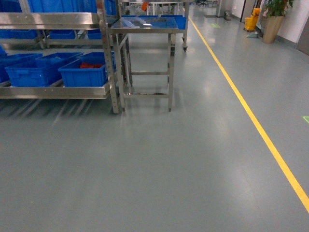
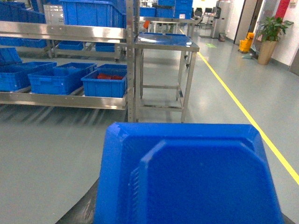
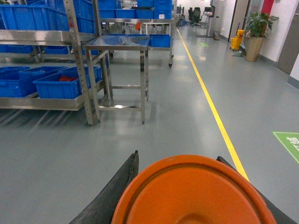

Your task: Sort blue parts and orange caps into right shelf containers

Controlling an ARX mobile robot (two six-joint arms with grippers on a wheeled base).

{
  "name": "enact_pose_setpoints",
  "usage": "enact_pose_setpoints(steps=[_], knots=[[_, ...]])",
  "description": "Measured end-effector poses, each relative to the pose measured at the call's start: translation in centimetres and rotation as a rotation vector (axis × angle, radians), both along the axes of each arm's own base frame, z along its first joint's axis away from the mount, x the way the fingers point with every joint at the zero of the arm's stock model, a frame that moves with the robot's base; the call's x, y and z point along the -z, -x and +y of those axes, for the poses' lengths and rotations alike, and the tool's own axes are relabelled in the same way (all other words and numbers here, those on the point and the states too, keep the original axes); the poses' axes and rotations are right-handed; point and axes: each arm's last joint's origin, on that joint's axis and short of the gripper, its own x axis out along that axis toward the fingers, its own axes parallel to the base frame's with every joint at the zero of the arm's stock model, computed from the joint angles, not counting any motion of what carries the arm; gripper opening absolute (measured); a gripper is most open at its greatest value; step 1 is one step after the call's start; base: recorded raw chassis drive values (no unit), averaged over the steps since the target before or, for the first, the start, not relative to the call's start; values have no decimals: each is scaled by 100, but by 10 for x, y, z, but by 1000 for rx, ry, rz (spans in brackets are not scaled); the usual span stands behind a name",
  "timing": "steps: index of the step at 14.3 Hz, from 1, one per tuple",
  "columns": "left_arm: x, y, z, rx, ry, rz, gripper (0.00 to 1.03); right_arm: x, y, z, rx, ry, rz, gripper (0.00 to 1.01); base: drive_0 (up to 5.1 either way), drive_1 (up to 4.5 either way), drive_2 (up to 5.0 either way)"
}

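Right under the left wrist camera, a blue tray (image 2: pixel 187 172) is filling the lower half of the view, and I am seeing only dark edges of the left gripper beside it, so I cannot tell how far its jaws are standing. In the right wrist view an orange dish (image 3: pixel 194 193) is sitting close to the lens between two dark fingers (image 3: pixel 117 191) of the right gripper; whether they are pressing on it or only flanking it, I cannot tell.

Further ahead, a steel shelf rack (image 1: pixel 58 89) is standing on the left of the grey floor (image 1: pixel 159 164). On its lower level several blue crates (image 1: pixel 36 70) are lying side by side. In the rightmost crate (image 1: pixel 87 72) I am seeing something red and crumpled, but it is too small to make out clearly. Just beside the rack a steel table (image 1: pixel 145 58) is standing with its top bare. A yellow line (image 1: pixel 251 111) is running along the floor on the right, and a potted plant (image 1: pixel 274 17) is standing far back.
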Motion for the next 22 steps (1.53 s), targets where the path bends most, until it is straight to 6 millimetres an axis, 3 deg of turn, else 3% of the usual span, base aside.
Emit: enact_pose_setpoints(steps=[22], knots=[[0,0,0,0,0,2,41,0,0,0,0,0,0,42,-1,431,-433]])
